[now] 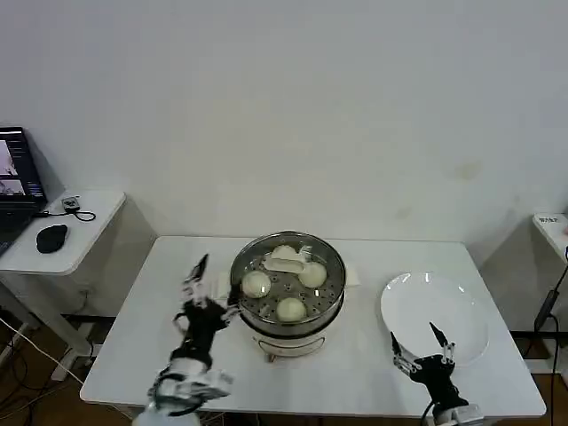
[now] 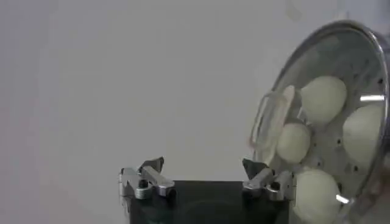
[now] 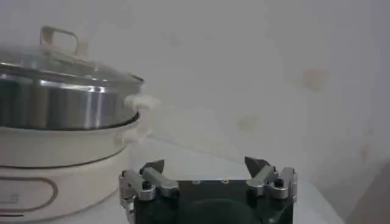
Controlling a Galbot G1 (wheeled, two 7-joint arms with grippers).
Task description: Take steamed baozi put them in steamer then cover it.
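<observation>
Steamer (image 2: 341, 115) cut off at left wrist frame edge; lid handle (image 1: 286, 264) partly hides rear baozi (image 1: 284, 253); laptop (image 1: 16, 191) cropped.

No legible text, label, brand, number or sign on any surface; the laptop screen (image 1: 16, 173) at the head view's left edge carries content too small to read.

Even, soft light fills the room; shadows under the table (image 1: 355, 373) are faint. Glare streaks the white plate (image 1: 444, 306) and the steamer (image 3: 55, 97) wall. Both wrist views look hazy, backgrounds washed out.
</observation>
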